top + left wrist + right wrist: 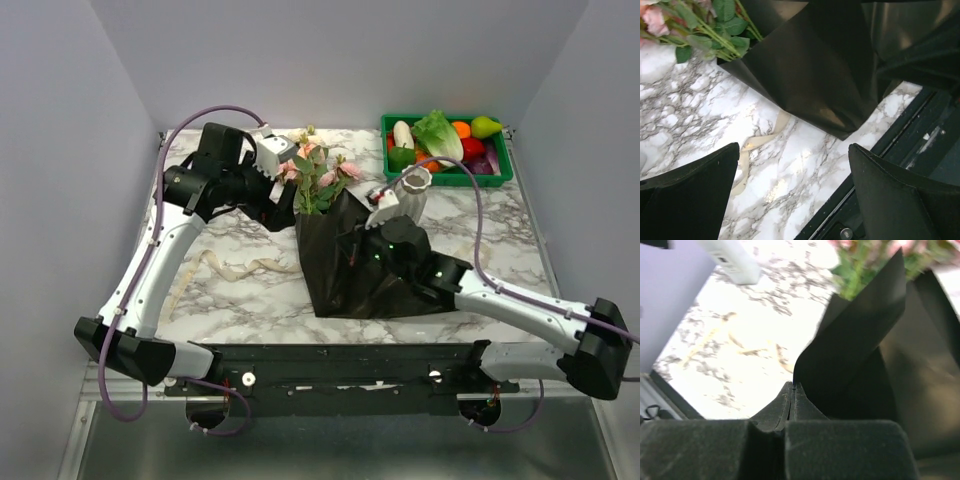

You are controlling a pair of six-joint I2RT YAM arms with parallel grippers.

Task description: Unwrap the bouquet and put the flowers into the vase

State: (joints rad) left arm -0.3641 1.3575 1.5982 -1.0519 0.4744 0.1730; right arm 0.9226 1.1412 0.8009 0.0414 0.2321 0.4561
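The bouquet lies mid-table with its dark paper wrap spread loose. The flowers, pink and cream roses on green stems, stick out of its far end. The white ribbed vase stands upright just right of them. My right gripper is over the paper; in the right wrist view the gripper is shut on a raised edge of the paper. My left gripper hangs open over bare marble, left of the paper and near the stems, holding nothing.
A cream ribbon lies loose on the marble left of the paper, also under my left gripper as ribbon. A green crate of vegetables sits at the back right. The black base rail runs along the near edge.
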